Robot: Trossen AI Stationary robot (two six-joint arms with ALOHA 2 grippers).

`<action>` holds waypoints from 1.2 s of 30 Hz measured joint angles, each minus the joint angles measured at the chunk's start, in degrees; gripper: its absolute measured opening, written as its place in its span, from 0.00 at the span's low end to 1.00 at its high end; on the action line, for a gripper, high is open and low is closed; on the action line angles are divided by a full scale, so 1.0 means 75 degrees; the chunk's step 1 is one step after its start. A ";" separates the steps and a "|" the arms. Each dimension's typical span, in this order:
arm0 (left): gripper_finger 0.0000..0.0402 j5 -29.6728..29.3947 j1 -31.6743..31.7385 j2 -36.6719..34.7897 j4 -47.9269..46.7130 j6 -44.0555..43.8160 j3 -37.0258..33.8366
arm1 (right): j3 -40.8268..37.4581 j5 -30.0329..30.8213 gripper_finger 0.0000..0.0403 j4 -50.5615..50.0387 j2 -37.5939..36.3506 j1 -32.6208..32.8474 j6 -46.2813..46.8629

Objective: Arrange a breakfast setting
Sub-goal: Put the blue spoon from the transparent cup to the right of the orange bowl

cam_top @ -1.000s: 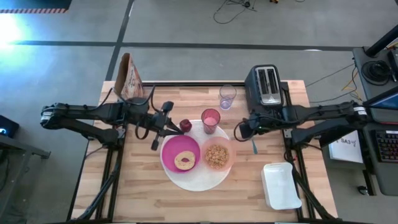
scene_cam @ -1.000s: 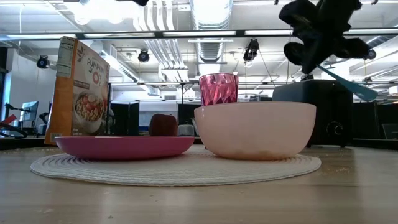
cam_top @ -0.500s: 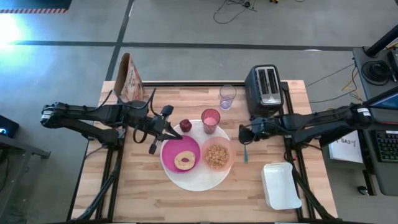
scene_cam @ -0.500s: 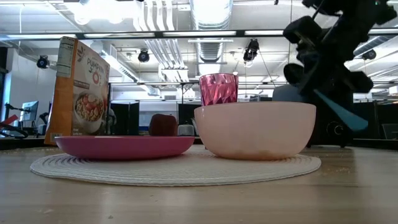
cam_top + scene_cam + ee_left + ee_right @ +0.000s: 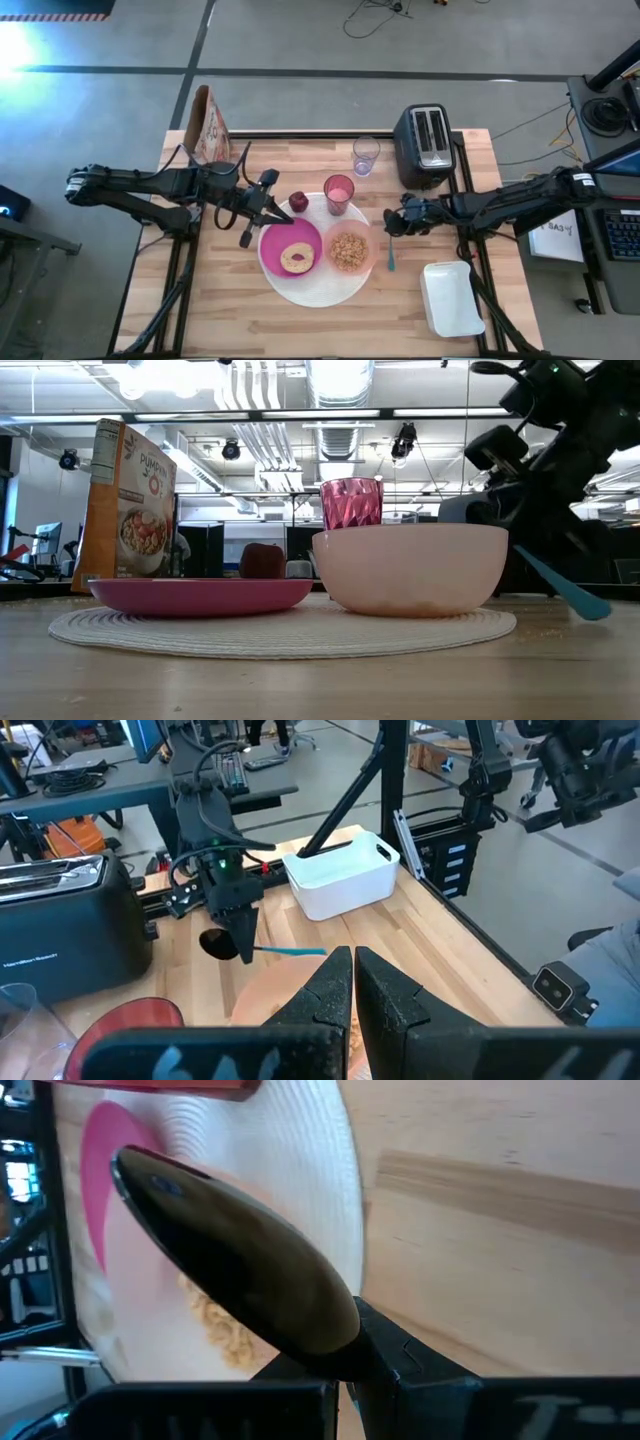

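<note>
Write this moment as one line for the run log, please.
right gripper: shut on spoon, beside bowl | left gripper: shut, near fruit | bagel on magenta plate

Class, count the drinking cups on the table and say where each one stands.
2. The pink tumbler stands on the white placemat's far edge; the clear glass stands on bare wood beyond it, beside the toaster.

One camera looks straight down on the surface (image 5: 240, 310); another sits low, level, very near; both share the bowl (image 5: 349, 250).
</note>
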 joint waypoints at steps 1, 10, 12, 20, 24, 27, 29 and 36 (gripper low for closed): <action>0.00 -0.0003 0.0000 0.0000 0.0000 -0.0013 0.0000 | -0.0052 -0.0003 0.02 0.0081 0.0000 0.0001 0.0008; 0.00 -0.0003 0.0000 0.0003 0.0003 -0.0026 0.0000 | -0.0481 -0.0192 0.02 0.1407 0.0279 0.0000 0.0243; 0.00 -0.0003 0.0000 0.0003 0.0003 -0.0026 0.0000 | -0.0504 -0.0206 0.02 0.1413 0.0467 -0.0001 0.0246; 0.00 -0.0006 0.0000 0.0003 -0.0003 -0.0026 0.0000 | -0.0284 -0.0555 0.02 0.1822 0.1427 0.0016 0.0179; 0.00 -0.0006 0.0000 0.0003 -0.0009 -0.0023 0.0000 | -0.0080 -0.0592 0.02 0.1905 0.1848 0.0031 0.0133; 0.00 -0.0006 0.0000 0.0003 -0.0017 -0.0023 0.0000 | -0.0028 -0.0592 0.02 0.1909 0.2041 0.0031 0.0100; 0.00 -0.0006 0.0000 0.0003 -0.0049 -0.0023 0.0000 | -0.0029 -0.0590 0.02 0.1898 0.2124 0.0031 0.0168; 0.00 -0.0006 0.0001 0.0003 -0.0067 -0.0023 0.0000 | -0.0029 -0.0534 0.02 0.1839 0.2445 0.0031 0.0383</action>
